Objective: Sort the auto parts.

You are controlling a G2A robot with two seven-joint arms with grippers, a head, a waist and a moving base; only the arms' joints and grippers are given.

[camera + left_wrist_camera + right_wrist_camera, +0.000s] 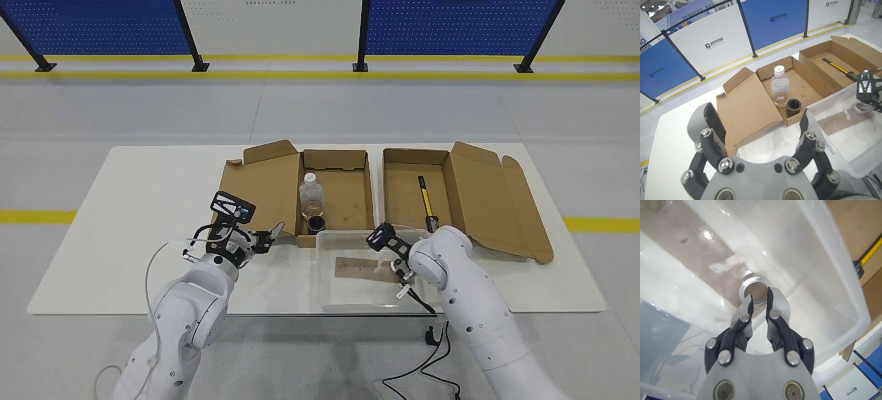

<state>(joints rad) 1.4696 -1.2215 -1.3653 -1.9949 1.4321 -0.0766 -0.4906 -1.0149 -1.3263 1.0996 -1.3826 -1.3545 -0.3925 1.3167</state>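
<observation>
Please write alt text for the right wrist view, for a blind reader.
The right gripper, jaws slightly apart, points at a silver metal ring on the floor of a clear plastic bin. A cardboard box lies beyond it.

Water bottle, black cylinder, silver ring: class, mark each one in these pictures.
water bottle (780, 91), left wrist view, clear body.
black cylinder (792, 112), left wrist view, outer wall.
silver ring (753, 279), right wrist view, rim.
</observation>
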